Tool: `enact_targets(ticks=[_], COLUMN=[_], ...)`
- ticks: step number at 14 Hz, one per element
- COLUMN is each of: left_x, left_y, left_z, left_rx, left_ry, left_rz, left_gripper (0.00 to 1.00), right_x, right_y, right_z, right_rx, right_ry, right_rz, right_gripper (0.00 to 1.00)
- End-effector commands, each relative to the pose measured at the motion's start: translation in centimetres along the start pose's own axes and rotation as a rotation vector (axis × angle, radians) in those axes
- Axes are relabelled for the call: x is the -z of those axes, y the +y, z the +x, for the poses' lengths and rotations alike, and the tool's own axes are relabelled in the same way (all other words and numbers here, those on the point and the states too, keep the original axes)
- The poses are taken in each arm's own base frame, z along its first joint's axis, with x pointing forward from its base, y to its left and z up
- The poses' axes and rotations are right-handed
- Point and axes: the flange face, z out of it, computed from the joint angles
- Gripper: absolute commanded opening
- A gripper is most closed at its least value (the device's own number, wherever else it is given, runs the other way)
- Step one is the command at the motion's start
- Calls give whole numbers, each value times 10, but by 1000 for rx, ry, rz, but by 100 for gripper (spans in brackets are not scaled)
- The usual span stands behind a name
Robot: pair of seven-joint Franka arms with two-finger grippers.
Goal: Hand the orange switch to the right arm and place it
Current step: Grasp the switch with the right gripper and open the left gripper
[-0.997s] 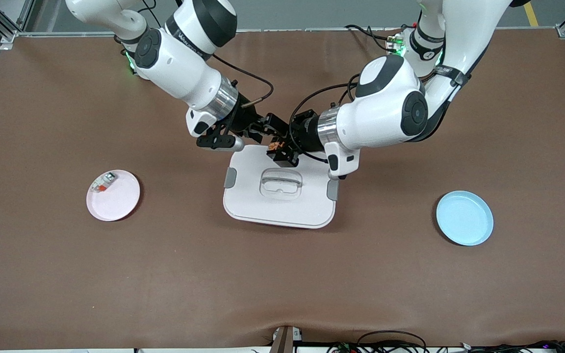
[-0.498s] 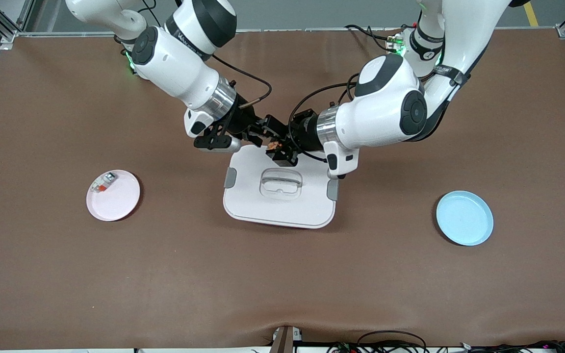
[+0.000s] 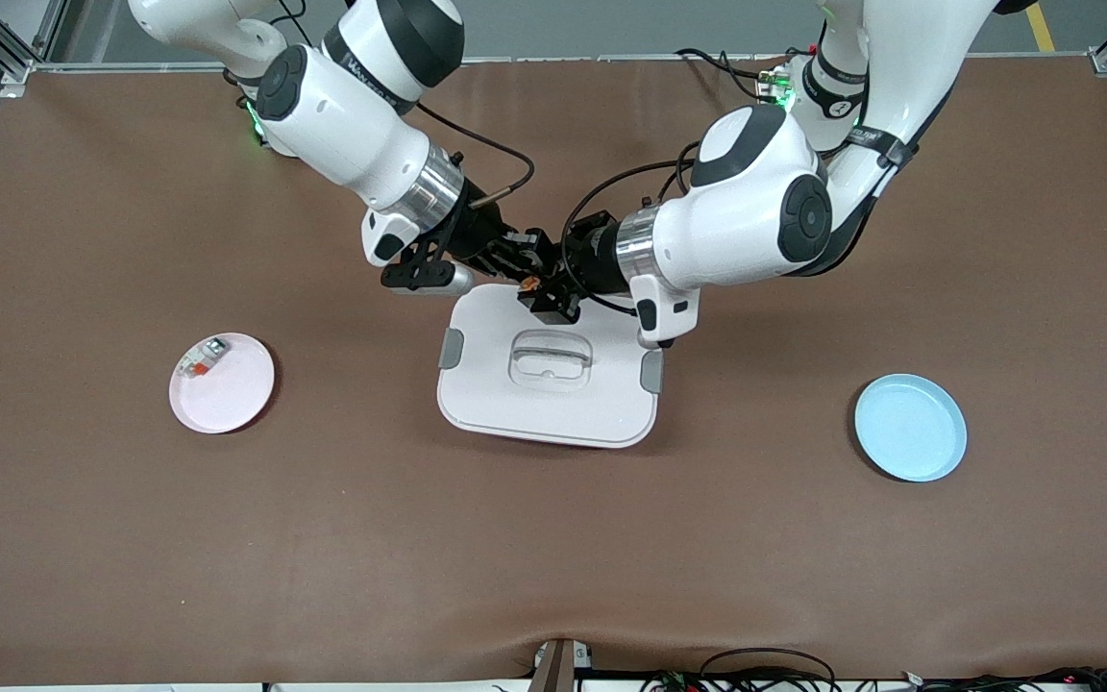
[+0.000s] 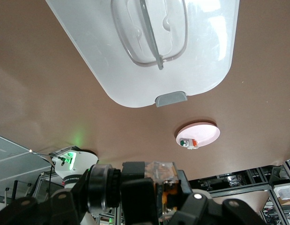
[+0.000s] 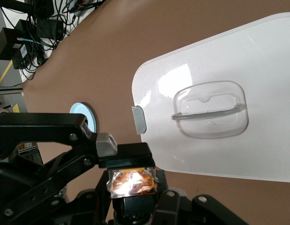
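Observation:
The orange switch (image 3: 531, 283), a tiny clear piece with orange inside, hangs in the air over the edge of the white lid (image 3: 553, 404) nearest the robot bases. My left gripper (image 3: 546, 293) is shut on it. My right gripper (image 3: 520, 264) meets it head-on, closed, with a finger on either side of the switch. In the left wrist view the switch (image 4: 170, 185) sits between my left gripper's (image 4: 170, 190) fingers, with the right gripper's black body close against it. In the right wrist view the switch (image 5: 132, 182) fills the gap of my right gripper (image 5: 132, 190).
The white lid with a clear handle lies mid-table under both hands. A pink plate (image 3: 227, 394) holding a grey-white part with a red-orange tab (image 3: 200, 358) lies toward the right arm's end. A blue plate (image 3: 909, 428) lies toward the left arm's end.
Both grippers have closed the gap between them over the lid's edge. The switch now lies between the right gripper's fingers and shows less in the front view.

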Motion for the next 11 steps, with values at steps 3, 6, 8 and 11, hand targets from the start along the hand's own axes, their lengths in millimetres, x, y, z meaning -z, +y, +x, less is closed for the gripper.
enact_targets(ticks=[3, 6, 8, 11], left_x=[10, 17, 26, 45], left_y=[0, 3, 1, -1], left_z=[-10, -4, -13, -18], left_rx=[6, 26, -4, -40], left_ry=[4, -13, 6, 58], left_rz=[-20, -27, -39, -67], left_gripper=[0, 13, 100, 100], right_x=[3, 3, 3, 9], right_y=[3, 3, 3, 7], right_z=[9, 9, 10, 18], right_rx=[-5, -5, -6, -13], right_ry=[0, 0, -1, -16], right_rz=[-4, -4, -6, -20], right_gripper=[0, 0, 0, 0])
